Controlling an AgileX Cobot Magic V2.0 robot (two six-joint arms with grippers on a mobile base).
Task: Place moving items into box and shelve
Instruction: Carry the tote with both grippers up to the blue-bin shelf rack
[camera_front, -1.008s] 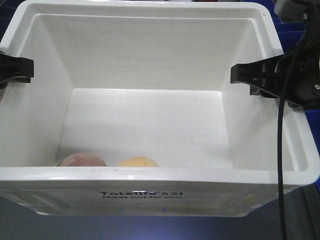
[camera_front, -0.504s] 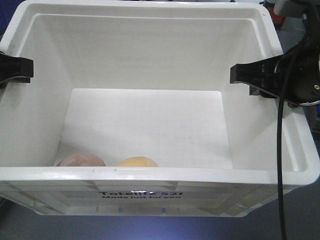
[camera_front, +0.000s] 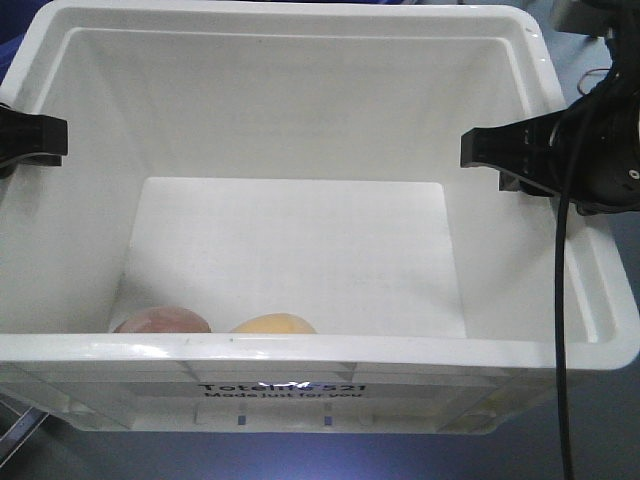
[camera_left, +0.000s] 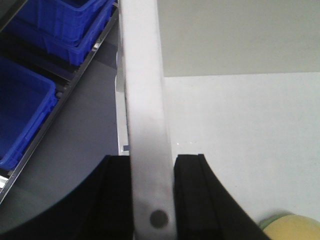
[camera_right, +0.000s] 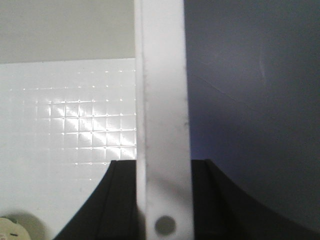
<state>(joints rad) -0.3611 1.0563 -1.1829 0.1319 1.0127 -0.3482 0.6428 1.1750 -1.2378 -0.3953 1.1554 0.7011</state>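
Black left pincer (camera_left: 152, 197) is clamped on the left rim of the white crate (camera_front: 300, 352), one finger inside the wall and one outside. The right pincer (camera_right: 164, 200) grips the right rim the same way. Inside, against the near wall, the pinkish-brown plush fruit (camera_front: 160, 321) lies just beside the yellow-orange plush fruit (camera_front: 272, 324). Beyond the crate's left side stand blue bins (camera_left: 20, 115).

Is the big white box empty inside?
No, a pinkish plush fruit and a yellow plush fruit lie inside the box by its near wall.
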